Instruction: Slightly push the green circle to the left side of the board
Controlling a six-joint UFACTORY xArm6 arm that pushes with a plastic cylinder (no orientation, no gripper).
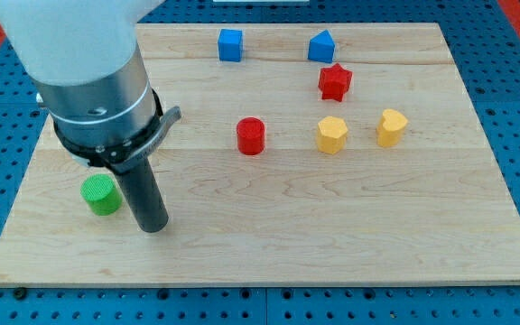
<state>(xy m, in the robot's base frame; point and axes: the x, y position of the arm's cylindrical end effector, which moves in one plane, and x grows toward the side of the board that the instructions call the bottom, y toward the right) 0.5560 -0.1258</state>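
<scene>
Camera view: wooden counter (269, 244) on a blue pegboard base (513, 90). Green circle (101, 195), a short cylinder, sits upright near the view's left edge of the counter, low in the view. The arm (84, 72) comes in from the view's top left, white housing over a grey metal collar, ending in a dark rod. My tip (154, 227) is on the counter just to the view's right of the green circle and slightly lower, close beside it; contact can't be told, a thin gap seems to show. No pincer on this rig, so no spread-or-pinched state to give, only the plain rod. Other blocks are well apart from the tip, in the view's upper middle and right: blue cube (230, 44) near the top edge, blue block (321, 46) with a peaked top to its right, red star (335, 82) just below that one, red cylinder (251, 136) mid-counter, yellow hexagon-like block (331, 134) to its right, yellow heart-like block (391, 127) further right. All blocks stand separate, none touching.
</scene>
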